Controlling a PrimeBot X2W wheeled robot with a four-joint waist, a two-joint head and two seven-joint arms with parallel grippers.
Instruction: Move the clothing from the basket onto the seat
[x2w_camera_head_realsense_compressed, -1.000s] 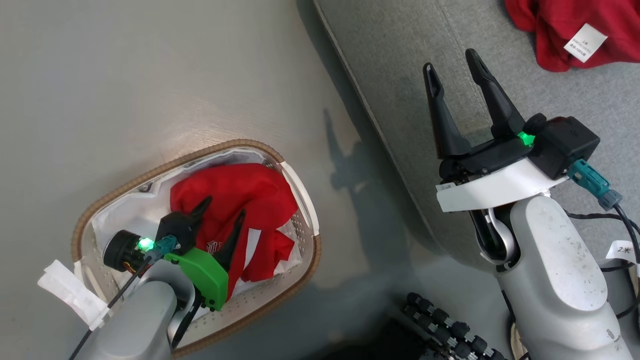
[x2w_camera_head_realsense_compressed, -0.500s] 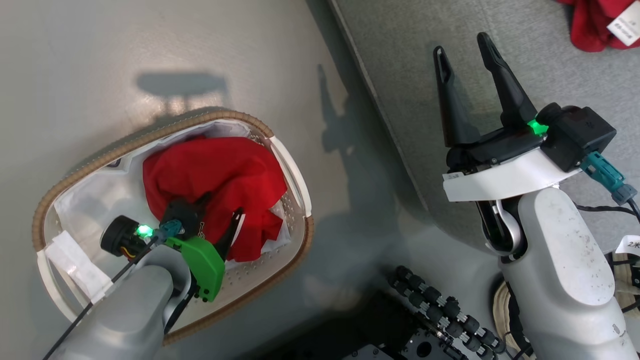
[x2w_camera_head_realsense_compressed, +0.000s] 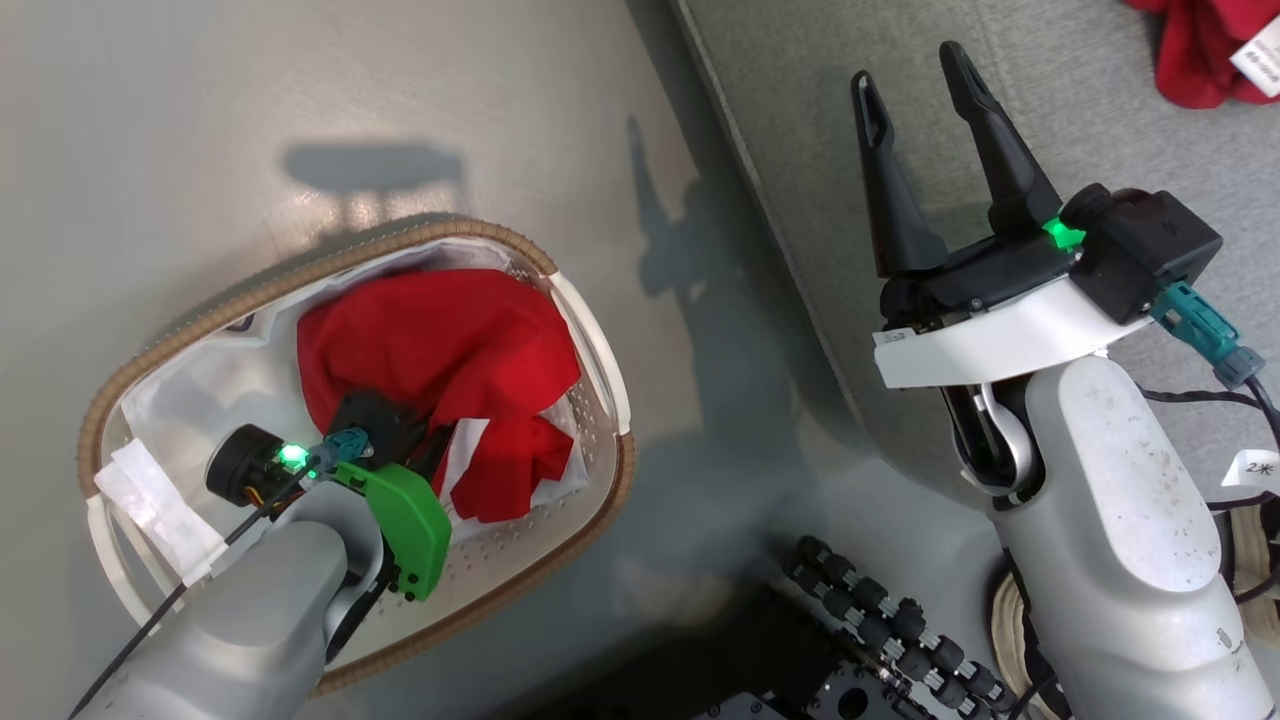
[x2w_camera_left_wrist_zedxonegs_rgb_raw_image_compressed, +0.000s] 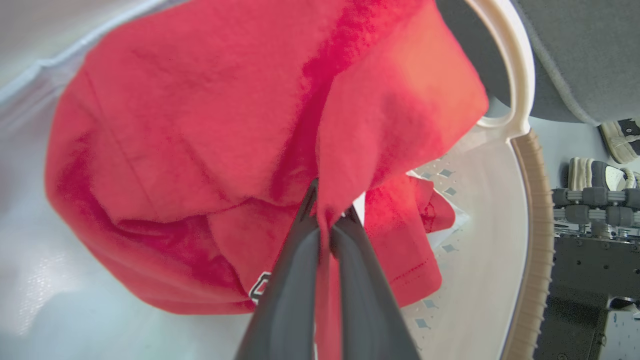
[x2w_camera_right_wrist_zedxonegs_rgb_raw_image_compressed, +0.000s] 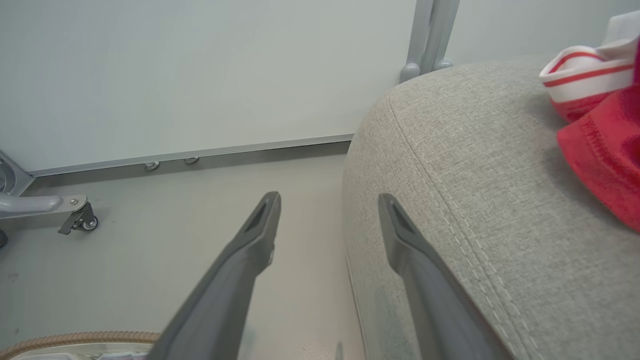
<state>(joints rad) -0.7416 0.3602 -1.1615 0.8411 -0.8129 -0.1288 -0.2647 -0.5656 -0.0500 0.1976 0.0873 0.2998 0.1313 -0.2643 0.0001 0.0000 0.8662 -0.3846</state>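
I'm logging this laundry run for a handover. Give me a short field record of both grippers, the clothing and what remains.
left gripper: shut on a fold of the clothing, inside the basket
right gripper: open, empty, by the seat edge
clothing: red, bunched on the white liner
on seat: another red garment, top right of the head view
remaining: carry the gripped clothing to the seat

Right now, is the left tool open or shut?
Shut: in the left wrist view the left tool pinches a fold of the clothing, fingers together, inside the basket.
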